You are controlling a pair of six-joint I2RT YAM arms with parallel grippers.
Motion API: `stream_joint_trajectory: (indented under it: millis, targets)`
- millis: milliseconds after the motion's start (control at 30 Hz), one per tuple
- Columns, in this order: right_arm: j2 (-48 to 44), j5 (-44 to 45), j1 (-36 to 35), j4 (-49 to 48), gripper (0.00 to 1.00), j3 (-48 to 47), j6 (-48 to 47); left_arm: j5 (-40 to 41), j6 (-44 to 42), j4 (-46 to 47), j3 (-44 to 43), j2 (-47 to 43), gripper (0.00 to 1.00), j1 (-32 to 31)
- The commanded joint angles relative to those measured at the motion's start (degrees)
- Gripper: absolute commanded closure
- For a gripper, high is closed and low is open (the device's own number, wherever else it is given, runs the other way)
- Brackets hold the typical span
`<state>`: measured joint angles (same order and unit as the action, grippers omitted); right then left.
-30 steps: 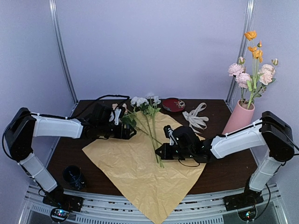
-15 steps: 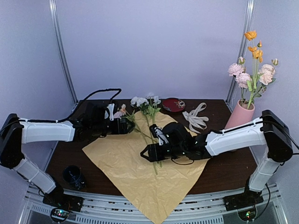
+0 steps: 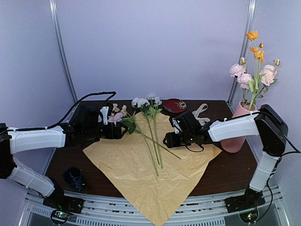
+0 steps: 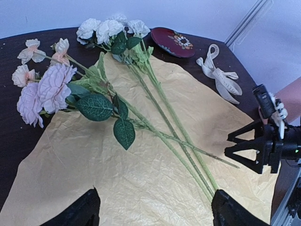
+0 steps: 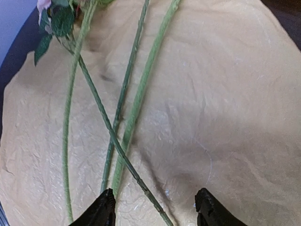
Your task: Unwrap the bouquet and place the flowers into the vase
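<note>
The bouquet lies unwrapped, its yellow-tan paper spread flat on the table. On the paper rest flowers: white blooms, pink blooms and long green stems. More flowers stand in the pink vase at the far right. My left gripper is open above the paper, close by the pink blooms. My right gripper is open too, low over the paper, and the end of a thin stem runs between its fingers. From above, the right gripper is at the stems' right side.
A cream ribbon and a dark red dish lie at the back of the table. A dark blue cup stands near the front left corner. The right arm stretches in front of the vase.
My right gripper went from shut to open and drew back to the right of the stems. A pink-flowered stem now lies slantwise across the others. The left arm pulled back leftward.
</note>
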<state>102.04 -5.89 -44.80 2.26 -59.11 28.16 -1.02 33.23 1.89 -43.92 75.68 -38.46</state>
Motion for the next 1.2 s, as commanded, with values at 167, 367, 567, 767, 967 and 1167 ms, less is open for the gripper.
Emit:
stream_joint_trajectory:
  millis: [167,367,567,767,967,1167]
  targets:
    - [6.1,0.2,-1.1,5.3,0.49,-1.5,-4.3,0.5,-2.5,0.0,4.2,-4.4,0.15,0.1]
    - [6.1,0.5,-2.8,6.0,0.85,-1.6,-4.7,0.5,-2.6,0.3,4.7,-4.5,0.15,0.1]
    - [4.5,3.8,-5.7,8.5,1.00,-3.5,-5.0,0.7,-2.9,0.5,4.5,-4.4,0.15,0.1]
    - [-0.4,6.6,-10.0,11.1,1.00,-7.1,-2.4,1.2,-2.9,0.3,4.8,-5.2,0.15,0.2]
    - [0.2,4.5,-14.5,8.4,1.00,-10.8,4.9,1.9,-2.7,0.4,5.1,-6.2,0.15,0.1]
    - [6.9,-3.6,-17.5,5.0,0.71,-14.1,11.0,2.4,-2.6,-0.4,5.6,-7.6,0.15,0.1]
